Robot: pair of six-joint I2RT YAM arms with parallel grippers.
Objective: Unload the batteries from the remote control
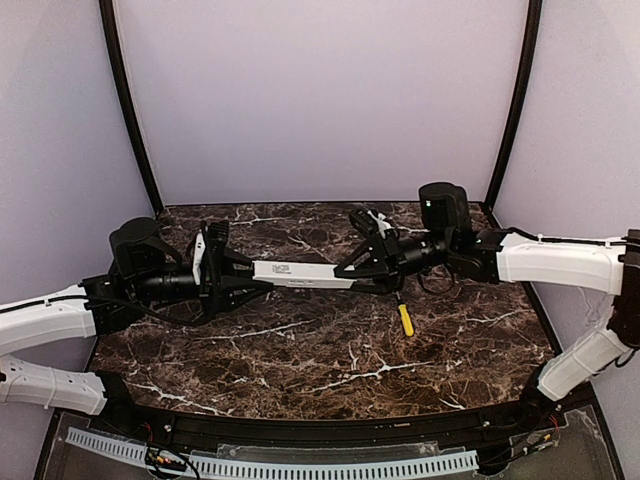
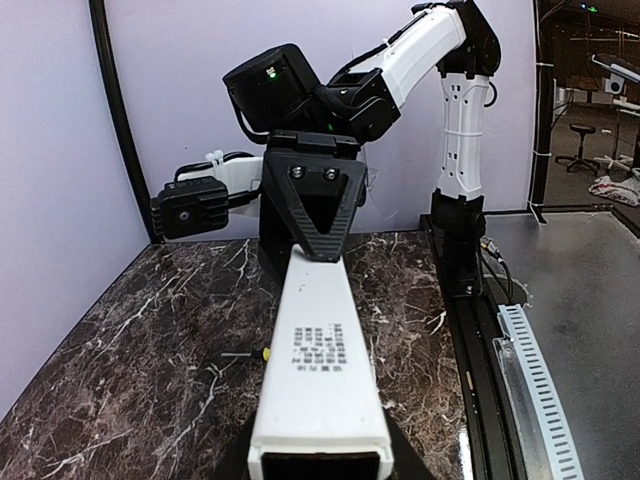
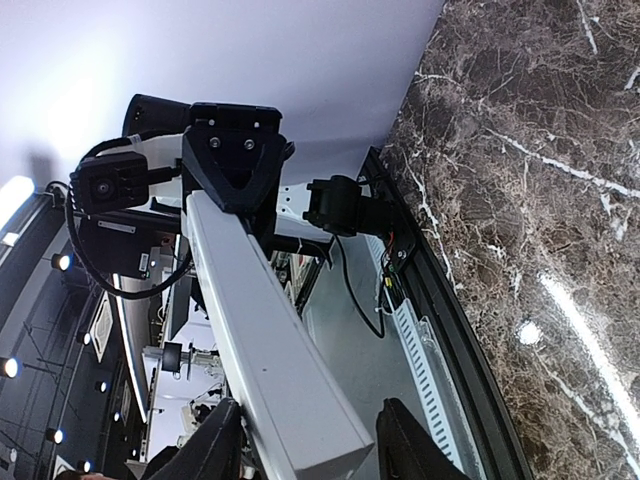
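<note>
Nearest the arm bases, the dark brown marble-patterned bench (image 1: 300, 370) shows no loose cells anywhere on it. A little farther in, right of centre, lies a small yellow-handled screwdriver (image 1: 405, 319), flat on the stone and apart from both arms.

Beyond it, the slim white bar-shaped remote control (image 1: 300, 274) hangs level in the air above the middle of the bench, gripped at both ends. The left hand (image 1: 243, 271) is partly closed and clamped on the remote's left end. The right hand (image 1: 354, 270) has its fingers (image 3: 218, 445) set against both sides of the opposite end, so it appears to be gripping too.

The face seen from the left wrist carries a small printed label and looks unbroken. The face seen from the right wrist is plain white. No open recess and no batteries show in any view, and no detached cover strip is in sight.

Judging from this, the remote has been lifted and braced between the two hands, but the unloading itself seems not yet done. Opening the compartment and getting the cells out look like the work left.
</note>
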